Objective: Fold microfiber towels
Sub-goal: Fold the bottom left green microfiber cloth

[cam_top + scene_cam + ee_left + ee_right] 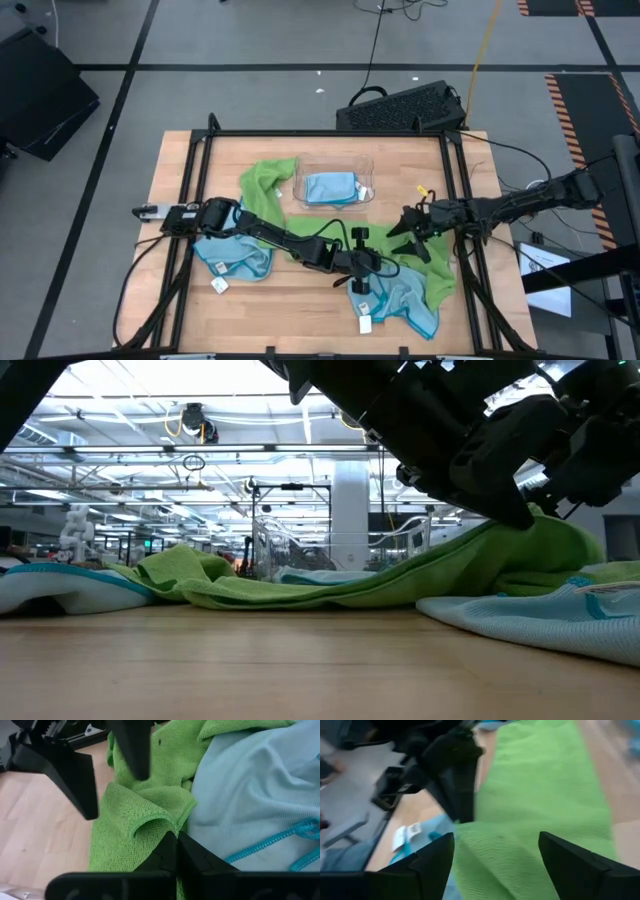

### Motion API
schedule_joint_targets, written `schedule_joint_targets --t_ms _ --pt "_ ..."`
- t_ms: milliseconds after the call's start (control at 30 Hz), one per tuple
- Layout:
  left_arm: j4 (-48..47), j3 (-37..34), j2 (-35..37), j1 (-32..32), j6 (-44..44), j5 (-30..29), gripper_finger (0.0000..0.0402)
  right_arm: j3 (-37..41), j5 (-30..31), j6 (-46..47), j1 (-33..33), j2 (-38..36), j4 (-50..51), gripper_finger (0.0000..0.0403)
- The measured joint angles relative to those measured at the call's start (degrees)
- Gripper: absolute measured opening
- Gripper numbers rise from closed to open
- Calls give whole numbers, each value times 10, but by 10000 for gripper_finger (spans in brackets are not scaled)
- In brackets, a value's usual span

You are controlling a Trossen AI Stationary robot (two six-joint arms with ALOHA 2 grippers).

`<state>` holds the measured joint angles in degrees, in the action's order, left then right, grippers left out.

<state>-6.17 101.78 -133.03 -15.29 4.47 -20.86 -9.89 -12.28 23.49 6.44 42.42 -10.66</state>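
Closest to the table-level camera lies a light blue towel [540, 615], flat on the wood at the front right, with a lime green towel [400, 575] draped behind it. From above, that green cloth runs from beside the clear tray [372, 190], which holds a folded blue towel [330, 187], across to the right front. Another blue towel [235, 257] lies bunched at the left.

The left gripper [362, 272] is clenched on a fold of the green towel, pinching it just beside the blue one. The right gripper [408, 232] hovers over the same cloth with its fingers [432, 862] spread wide, gripping nothing.

The step in hand looks like spreading or folding the green towel. Next, the right gripper probably needs to find an edge or corner and close on it.
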Motion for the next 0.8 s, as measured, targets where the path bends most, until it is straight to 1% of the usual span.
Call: schedule_joint_targets --t_ms 33,200,367,467,567,700,800 --pt "0 0 0 0 0 0 4 0 -10 -1 -1 8 -9 286" --pt "0 0 0 0 11 -1 6 0 -20 -4 -1 60 -49 283" --pt "0 0 0 0 11 -4 6 0 -90 -6 4 98 -104 274" --pt "-1 0 0 0 10 -6 6 0 -134 -6 14 105 -119 266" --pt "-2 0 0 1 3 -10 4 0 -164 -14 29 103 -119 257" --pt "-16 0 0 4 -20 -17 4 0 -161 -5 58 102 -116 244" --pt "-20 0 0 4 -20 -17 4 0 -130 -2 81 102 -100 233"
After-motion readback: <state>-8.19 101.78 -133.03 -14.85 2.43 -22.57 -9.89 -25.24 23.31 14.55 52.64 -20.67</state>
